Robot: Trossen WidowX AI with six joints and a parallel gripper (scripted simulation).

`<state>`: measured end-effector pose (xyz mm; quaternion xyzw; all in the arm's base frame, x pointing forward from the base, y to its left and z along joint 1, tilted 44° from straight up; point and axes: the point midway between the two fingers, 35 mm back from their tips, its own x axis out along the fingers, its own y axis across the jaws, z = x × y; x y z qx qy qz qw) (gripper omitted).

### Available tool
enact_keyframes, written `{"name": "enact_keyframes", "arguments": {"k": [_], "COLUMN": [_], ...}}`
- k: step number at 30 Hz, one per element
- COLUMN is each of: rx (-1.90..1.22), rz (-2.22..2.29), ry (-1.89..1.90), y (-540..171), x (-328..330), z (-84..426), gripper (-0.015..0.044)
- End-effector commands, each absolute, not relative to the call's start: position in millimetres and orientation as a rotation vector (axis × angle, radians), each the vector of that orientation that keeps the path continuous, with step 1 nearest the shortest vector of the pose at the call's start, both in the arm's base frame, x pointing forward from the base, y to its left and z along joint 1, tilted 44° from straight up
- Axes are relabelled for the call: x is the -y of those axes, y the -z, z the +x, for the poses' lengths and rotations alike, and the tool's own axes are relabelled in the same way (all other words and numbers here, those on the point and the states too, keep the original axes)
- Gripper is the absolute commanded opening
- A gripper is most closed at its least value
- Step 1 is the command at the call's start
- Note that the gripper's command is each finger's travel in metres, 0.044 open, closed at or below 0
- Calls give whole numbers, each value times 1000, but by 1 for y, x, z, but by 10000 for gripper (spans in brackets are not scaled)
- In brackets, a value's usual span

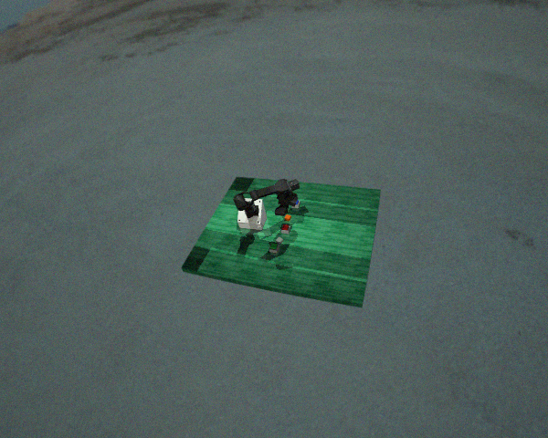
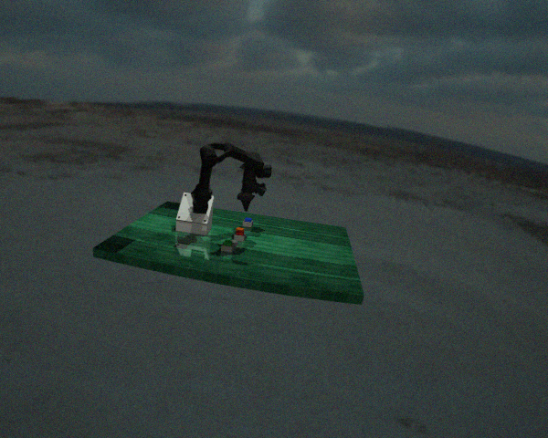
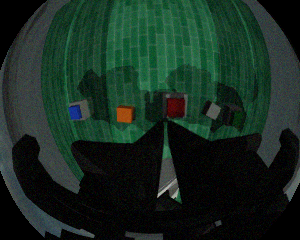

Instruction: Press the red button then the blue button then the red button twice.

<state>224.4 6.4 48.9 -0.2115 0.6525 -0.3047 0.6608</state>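
My gripper is shut and empty, with its fingertips together. It hangs well above the table, touching nothing. In the wrist view the tips show just below the left edge of the red button. The red button sits on a grey base, its cap raised. The blue button stands on its base at the far left of the wrist view. In the top view the arm's gripper end is close beside the blue button and partly overlaps it.
An orange block lies between the red and blue buttons. A light grey block lies between the red button and the dark green button. The white arm base stands to the left of them in the top view.
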Motion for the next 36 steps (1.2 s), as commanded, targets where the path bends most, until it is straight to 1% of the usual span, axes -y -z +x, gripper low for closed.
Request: {"name": "enact_keyframes", "arguments": {"k": [1, 7, 11, 14, 22, 29, 36], "rx": [-1488, -1492, -1489, -1486, -1486, -1484, -1484], "rz": [-465, -459, -474, -482, -483, -484, -485], "ry": [670, 665, 682, 691, 693, 695, 694], "y": [-19, 35, 76, 94, 99, 142, 145], "x": [-45, -104, -138, -152, -153, -112, -110], "z": [240, 249, 243, 237, 236, 233, 233], "gripper": [20, 20, 20, 20, 20, 20, 20]}}
